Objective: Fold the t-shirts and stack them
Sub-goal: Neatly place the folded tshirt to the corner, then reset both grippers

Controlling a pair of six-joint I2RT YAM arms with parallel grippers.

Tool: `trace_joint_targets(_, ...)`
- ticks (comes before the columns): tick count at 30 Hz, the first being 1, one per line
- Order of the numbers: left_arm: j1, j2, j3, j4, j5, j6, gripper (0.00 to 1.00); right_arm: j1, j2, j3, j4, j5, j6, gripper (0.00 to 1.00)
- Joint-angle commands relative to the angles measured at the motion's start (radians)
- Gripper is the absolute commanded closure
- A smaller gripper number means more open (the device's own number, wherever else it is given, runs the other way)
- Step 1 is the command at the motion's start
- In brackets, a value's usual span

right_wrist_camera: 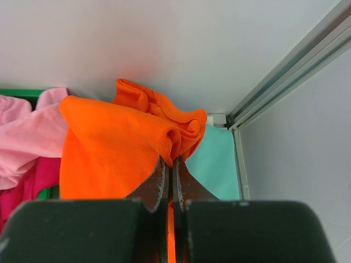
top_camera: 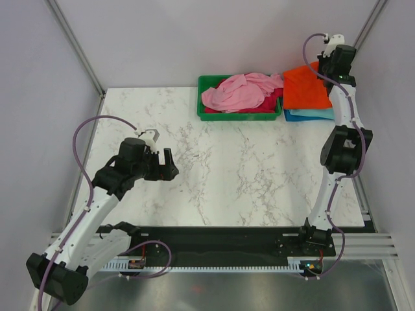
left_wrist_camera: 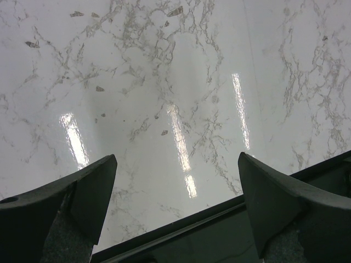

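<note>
Evidently the right gripper (right_wrist_camera: 169, 164), jaws closed tight, pinches the orange t-shirt (top_camera: 303, 91) upper right, likely laying it on the teal t-shirt (top_camera: 311, 115); the left gripper (left_wrist_camera: 178, 164) gapes wide, empty, mid-left

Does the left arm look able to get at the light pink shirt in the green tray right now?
Probably yes: the left gripper is open over bare table, nothing lies between it and the pink shirt in the green tray, though it is a long stretch.

A pink t-shirt (top_camera: 241, 92) heaps in the green tray (top_camera: 238, 117), orange t-shirt (top_camera: 305, 89) just beside.
</note>
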Motion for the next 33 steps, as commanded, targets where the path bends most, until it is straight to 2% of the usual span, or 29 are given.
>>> trace_joint_targets(1,-0.003,0.008,0.000,0.027,0.019,-0.021,0.00,-0.022,0.055,0.101,0.013,-0.016,-0.014,1.00)
trace_joint_targets(7,-0.003,0.023,0.000,0.029,0.027,-0.021,0.00,-0.041,0.213,0.251,0.056,0.084,-0.042,1.00)
trace_joint_targets(10,-0.003,0.034,0.000,0.029,0.030,-0.020,0.00,-0.046,0.259,0.235,0.176,0.152,-0.061,0.93)
trace_joint_targets(11,-0.003,0.034,0.000,0.029,0.028,-0.020,0.00,-0.048,0.275,0.234,0.197,0.173,-0.065,0.87)
trace_joint_targets(12,-0.004,0.034,0.000,0.027,0.028,-0.020,0.00,-0.049,0.302,0.234,0.232,0.217,-0.060,0.76)
trace_joint_targets(13,-0.003,0.035,0.000,0.027,0.028,-0.020,0.00,-0.051,0.316,0.234,0.246,0.240,-0.039,0.54)
trace_joint_targets(14,-0.001,0.032,0.000,0.029,0.025,-0.020,0.00,-0.054,0.324,0.230,0.254,0.247,-0.032,0.18)
trace_joint_targets(15,-0.003,0.034,0.000,0.027,0.024,-0.018,0.00,-0.054,0.337,0.225,0.286,0.279,-0.020,0.08)
trace_joint_targets(16,-0.003,0.034,0.001,0.027,0.021,-0.018,0.00,-0.055,0.347,0.225,0.297,0.300,-0.012,0.02)
trace_joint_targets(19,-0.001,0.031,0.001,0.027,0.016,-0.018,0.01,-0.060,0.364,0.251,0.312,0.354,0.020,0.02)
trace_joint_targets(22,-0.001,0.026,0.001,0.027,0.015,-0.018,0.00,-0.068,0.309,0.221,0.337,0.397,0.089,0.02)
trace_joint_targets(26,-0.001,0.014,0.000,0.026,0.012,-0.017,0.00,-0.080,0.137,0.150,0.365,0.434,0.248,0.02)
trace_joint_targets(29,-0.001,-0.005,0.001,0.027,0.007,-0.017,0.00,-0.078,-0.025,0.048,0.360,0.343,0.345,0.02)
trace_joint_targets(30,-0.003,-0.009,0.000,0.027,0.007,-0.017,0.00,-0.077,-0.070,0.012,0.357,0.315,0.424,0.02)
trace_joint_targets(32,-0.003,-0.012,0.001,0.026,0.007,-0.017,0.00,-0.057,-0.209,-0.107,0.325,0.206,0.523,0.02)
trace_joint_targets(33,-0.001,-0.012,0.003,0.026,0.008,-0.015,0.00,-0.043,-0.259,-0.226,0.325,0.164,0.582,0.02)
